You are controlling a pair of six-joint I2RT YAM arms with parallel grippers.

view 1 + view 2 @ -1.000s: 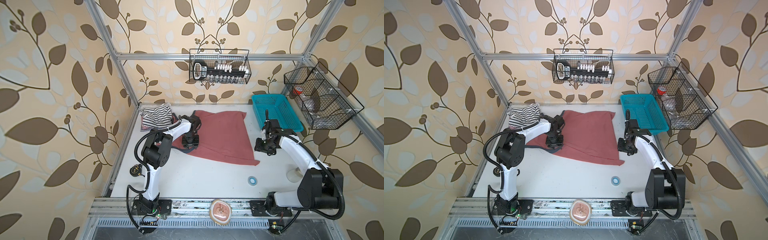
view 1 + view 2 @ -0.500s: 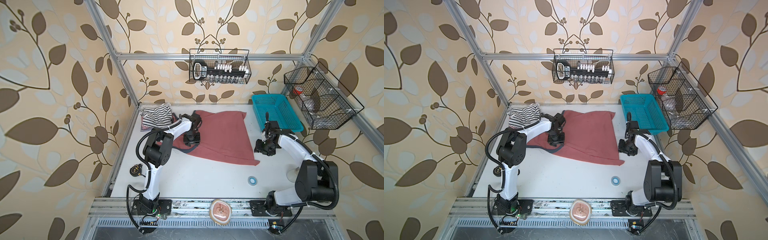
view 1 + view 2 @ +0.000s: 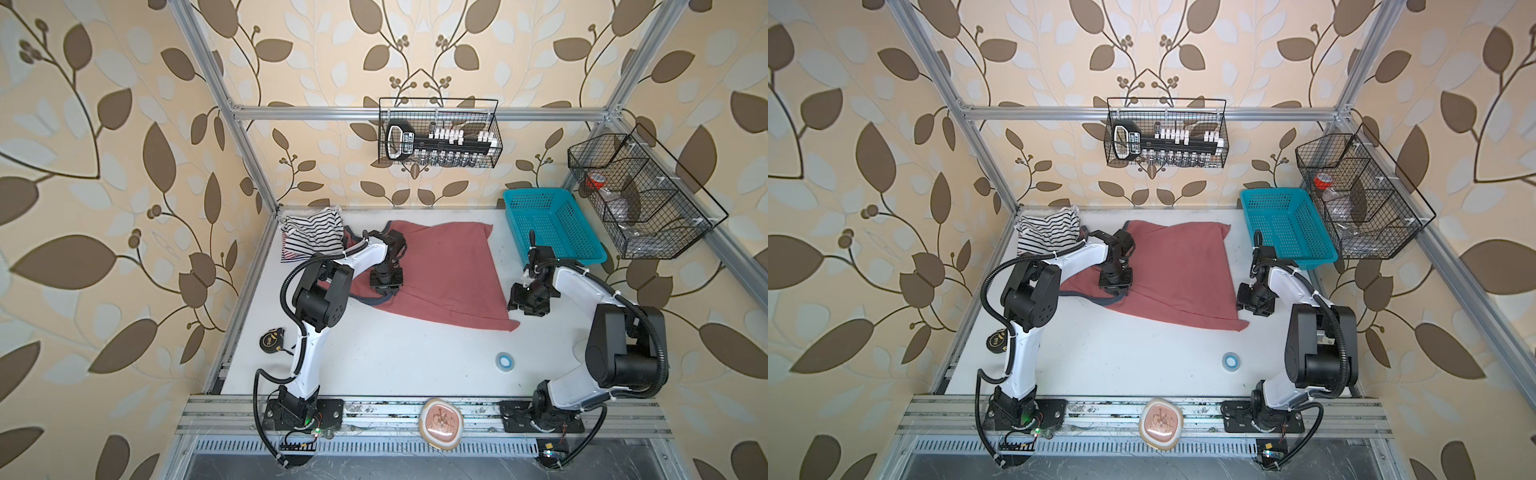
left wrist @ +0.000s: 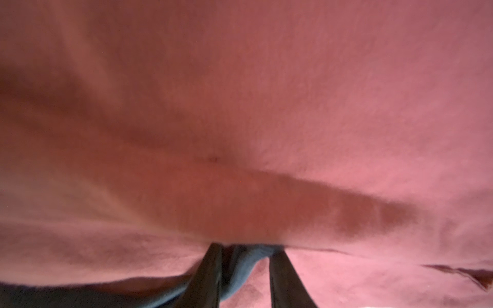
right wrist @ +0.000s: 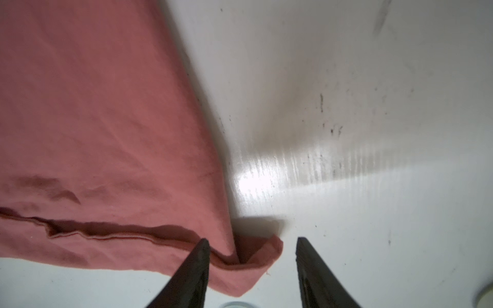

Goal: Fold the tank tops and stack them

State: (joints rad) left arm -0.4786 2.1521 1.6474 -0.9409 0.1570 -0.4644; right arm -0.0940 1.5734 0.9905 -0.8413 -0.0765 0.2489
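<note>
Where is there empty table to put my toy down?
Biggest bare patch: white table between the red top and the front rail, left of the tape ring. The back is crowded with the striped top, red top and blue basket.

No text, brand, number or sign can be read anywhere in the cell.

Markings noted, all illegible:
- At twelve o'clock, the wire basket (image 3: 495,124) on the back wall holds a black tool rack (image 3: 440,143). Its handle end carries a white-outlined label (image 3: 1128,143), and the lettering is too small to make out.
- At eight o'clock, near the table's edge, the tape measure (image 3: 272,340) has a yellowish face mark that is blurred.
- At six o'clock, on the front rail, a round pad (image 3: 441,423) shows a reddish drawn figure in which no letters can be told.
</note>
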